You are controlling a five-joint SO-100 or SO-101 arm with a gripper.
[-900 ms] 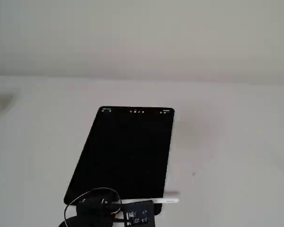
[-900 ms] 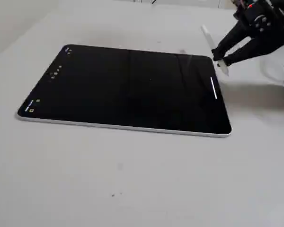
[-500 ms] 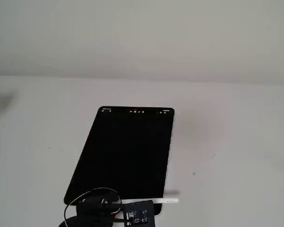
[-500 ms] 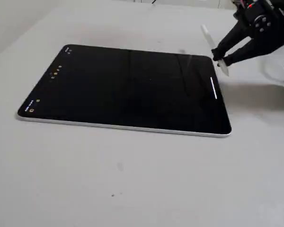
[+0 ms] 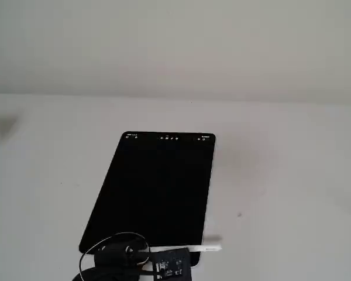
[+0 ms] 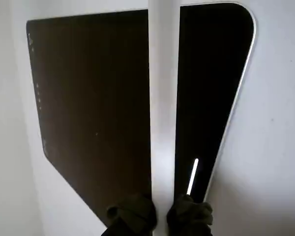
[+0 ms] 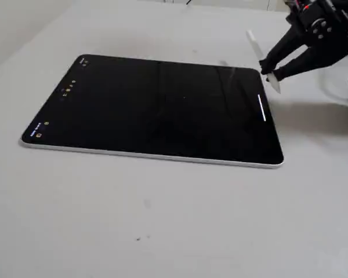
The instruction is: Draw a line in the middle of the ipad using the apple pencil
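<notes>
Seemingly unmoved pincer (image 7: 269,70), gripping apple pencil (image 6: 163,98)

- Large flat black-screened ipad (image 7: 156,110) lies on the pale tabletop (image 7: 162,220)
- Short thin white line (image 7: 262,108) sits on the screen near its right short edge in a fixed view
- Slim white apple pencil (image 7: 261,58) hangs just beyond that edge

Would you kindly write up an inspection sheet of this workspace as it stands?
Surface: pale grey table, a few small dark specks.
Job's things: ipad flat, screen black, toolbar icons along its far short side from the arm. Short white line near the arm-side short edge, not the middle. Apple pencil held off that edge, lifted, tip not on the screen.
Clutter: nothing seen.
Gripper: black gripper shut on the apple pencil, beside the ipad's corner.
Cables: a thin loop on the arm in a fixed view.
Surroundings: plain pale wall.
</notes>
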